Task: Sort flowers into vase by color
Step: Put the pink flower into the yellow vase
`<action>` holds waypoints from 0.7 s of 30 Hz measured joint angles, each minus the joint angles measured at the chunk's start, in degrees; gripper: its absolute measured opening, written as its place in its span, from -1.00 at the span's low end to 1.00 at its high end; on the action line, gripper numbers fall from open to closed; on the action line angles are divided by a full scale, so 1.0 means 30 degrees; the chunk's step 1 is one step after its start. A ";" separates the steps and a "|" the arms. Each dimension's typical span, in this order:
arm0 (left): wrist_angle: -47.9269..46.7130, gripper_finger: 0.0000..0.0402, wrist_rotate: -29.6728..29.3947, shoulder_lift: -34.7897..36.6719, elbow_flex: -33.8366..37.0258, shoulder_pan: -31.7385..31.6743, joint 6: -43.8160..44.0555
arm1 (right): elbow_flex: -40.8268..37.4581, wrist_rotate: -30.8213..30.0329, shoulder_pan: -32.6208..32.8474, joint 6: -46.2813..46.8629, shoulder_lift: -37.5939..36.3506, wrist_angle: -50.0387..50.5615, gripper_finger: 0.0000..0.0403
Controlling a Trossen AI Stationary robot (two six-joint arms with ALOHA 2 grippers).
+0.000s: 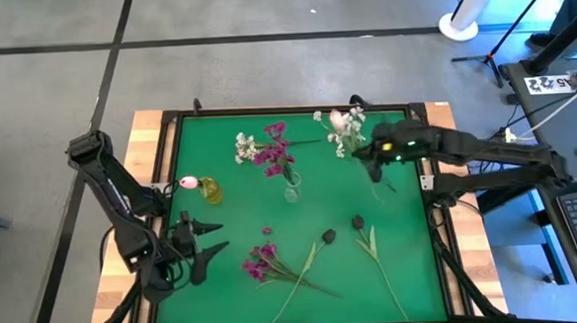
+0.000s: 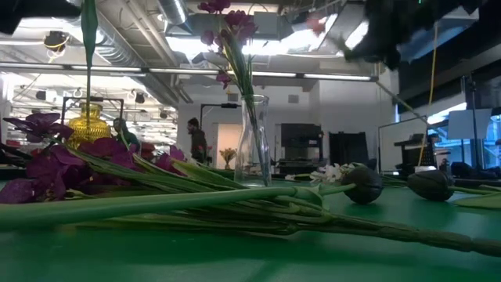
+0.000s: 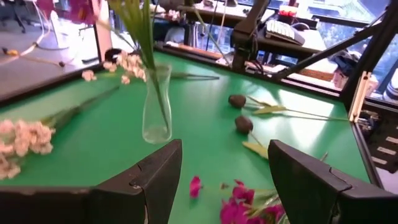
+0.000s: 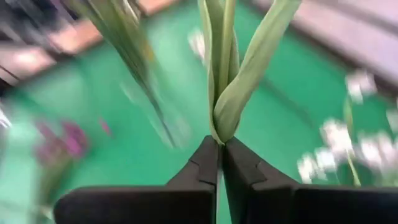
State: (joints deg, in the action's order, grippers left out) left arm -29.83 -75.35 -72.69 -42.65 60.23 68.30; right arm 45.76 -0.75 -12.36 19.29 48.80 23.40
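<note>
Your left pincer [image 1: 202,253] waits with fingers spread over the near left tabletop [image 1: 413,274], beside loose magenta flowers [image 1: 262,262]. Farther back, your right pincer [image 4: 220,163] is pinched tight on a pale flower stem [image 4: 227,112], near the clear vase [image 1: 291,186].

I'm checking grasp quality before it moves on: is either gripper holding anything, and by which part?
The right gripper is shut on a flower stem, pinching it high up, just below where its leaves split. The left gripper is open and holds nothing.
</note>
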 joint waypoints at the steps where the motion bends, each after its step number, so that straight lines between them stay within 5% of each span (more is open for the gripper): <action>1: -0.0017 0.16 -0.0001 0.0000 -0.0276 -0.0095 -0.0439 | 0.0000 0.0211 0.0028 -0.0036 -0.0402 -0.1009 -0.98; 11: -0.0026 0.16 0.0799 0.0000 -0.3706 -0.2468 -0.6186 | 0.0036 0.1587 0.2782 -0.2127 -0.0277 -1.2458 -0.99; 16: 0.0760 0.16 0.3716 0.0327 -0.5324 -0.4842 -1.0659 | 0.0015 0.2710 0.3007 -0.2194 0.1191 -1.5661 -0.99; 21: 0.5966 0.16 0.7449 0.1319 -0.6428 -0.6647 -1.7675 | 0.0248 0.4137 0.3001 -0.1937 0.2601 -1.7981 -0.99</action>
State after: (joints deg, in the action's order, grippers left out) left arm -11.93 -53.01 -68.73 -61.93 40.29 15.28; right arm 46.50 11.66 -3.36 13.47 56.60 -30.55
